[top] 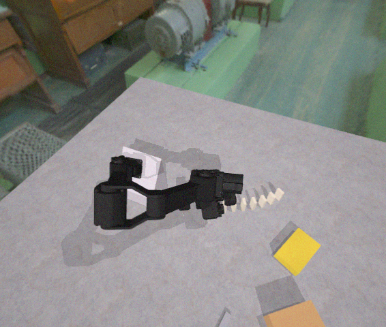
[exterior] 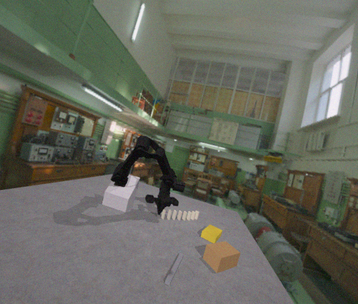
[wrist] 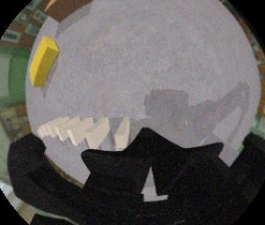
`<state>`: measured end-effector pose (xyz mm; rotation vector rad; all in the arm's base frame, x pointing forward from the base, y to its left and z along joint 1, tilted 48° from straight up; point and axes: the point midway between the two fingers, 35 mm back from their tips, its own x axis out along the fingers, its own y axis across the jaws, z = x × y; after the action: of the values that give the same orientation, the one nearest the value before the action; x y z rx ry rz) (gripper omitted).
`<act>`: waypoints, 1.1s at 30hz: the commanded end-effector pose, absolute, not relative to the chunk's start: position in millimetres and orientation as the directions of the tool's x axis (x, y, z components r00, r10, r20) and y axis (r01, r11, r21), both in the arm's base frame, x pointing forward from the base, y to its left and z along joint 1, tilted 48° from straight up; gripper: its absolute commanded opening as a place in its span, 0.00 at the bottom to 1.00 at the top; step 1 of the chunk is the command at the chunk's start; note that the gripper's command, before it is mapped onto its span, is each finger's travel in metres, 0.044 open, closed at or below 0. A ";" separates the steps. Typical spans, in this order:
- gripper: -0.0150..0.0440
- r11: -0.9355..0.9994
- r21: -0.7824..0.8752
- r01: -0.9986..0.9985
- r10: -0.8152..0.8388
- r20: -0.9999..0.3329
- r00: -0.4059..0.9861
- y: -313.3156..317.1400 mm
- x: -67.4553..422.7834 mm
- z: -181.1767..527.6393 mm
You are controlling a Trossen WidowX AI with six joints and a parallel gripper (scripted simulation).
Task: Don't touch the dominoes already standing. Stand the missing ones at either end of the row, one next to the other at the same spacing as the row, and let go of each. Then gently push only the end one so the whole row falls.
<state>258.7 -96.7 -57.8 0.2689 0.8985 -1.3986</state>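
My tool point(exterior: 160, 209) is clenched fully shut with nothing in it, hanging low at the near end of the domino row point(exterior: 179, 215), so I read this as the push step, not a pick. In the wrist view the closed tip sits right at the nearest domino point(wrist: 123, 133); I can't tell whether it's touching or just short. The row runs away from the tool across the grey surface point(top: 186, 281), and the pieces look evenly spaced. In the top view some seem to lean, but it's too small for me to call. Handling: I judge these as small, light, rigid tiles, tall and thin on a narrow foot, so very tippy along the row and easy to skid sideways. No gripping needed; contact should be high on the broad face of the end tile only, square to the row, slow and short. Risk is clipping the second tile with the wide finger body, or shoving low so the tile slides rather than topples. The yellow block point(top: 297, 250), orange block point(exterior: 221, 256) and thin grey bar point(exterior: 173, 268) are well apart from the row and not in my path.
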 end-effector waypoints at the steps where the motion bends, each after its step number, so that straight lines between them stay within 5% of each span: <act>1: 0.25 0.204 -0.343 0.917 -0.734 -0.673 -0.088 -96.4 264.5 -61.0; 33: 0.25 0.205 -0.339 0.918 -0.732 -0.676 -0.086 -42.8 309.2 -35.3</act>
<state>309.2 -41.7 -33.6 0.2738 0.9024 -1.3869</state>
